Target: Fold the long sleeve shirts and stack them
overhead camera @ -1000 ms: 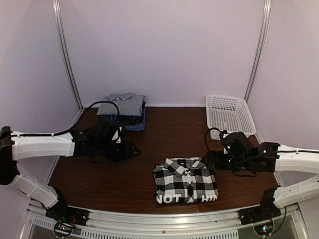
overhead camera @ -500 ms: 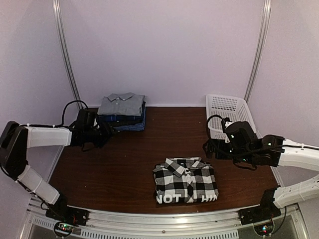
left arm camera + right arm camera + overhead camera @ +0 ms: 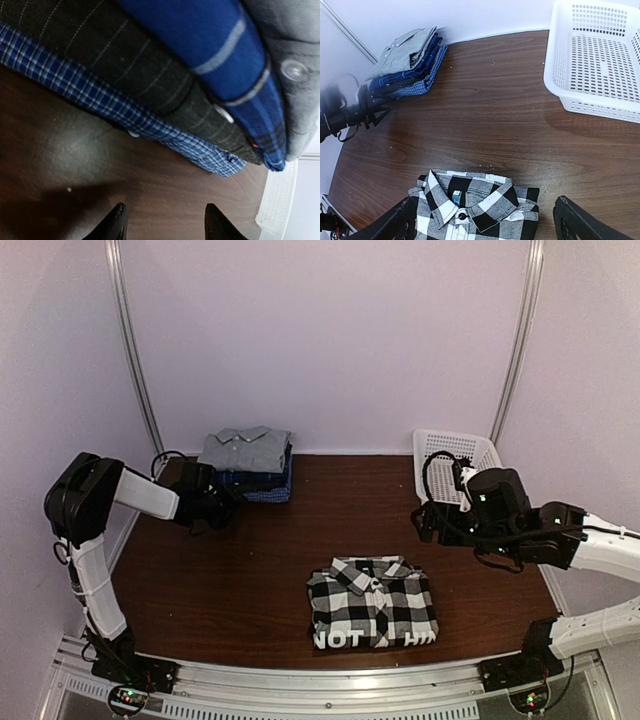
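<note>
A folded black-and-white check shirt (image 3: 372, 602) lies at the front centre of the table, collar toward the back; it also shows in the right wrist view (image 3: 470, 210). A stack of folded shirts (image 3: 245, 465) sits at the back left, a plain grey one (image 3: 243, 448) on top and blue ones beneath. The left wrist view shows the blue-checked bottom shirt (image 3: 75, 85), a dark pinstriped one (image 3: 125, 55) and a bright blue one (image 3: 200, 35). My left gripper (image 3: 228, 508) (image 3: 165, 227) is open and empty, low by the stack's front edge. My right gripper (image 3: 422, 524) (image 3: 485, 212) is open and empty, raised behind the check shirt.
A white plastic lattice basket (image 3: 460, 470) (image 3: 600, 65) stands at the back right, close behind my right arm. Bare brown tabletop (image 3: 330, 520) lies between the stack, the basket and the check shirt. Metal posts and white walls close the back.
My left gripper has swung back and left from beside the check shirt to the front of the stack. My right gripper has lifted and drawn back from the check shirt.
</note>
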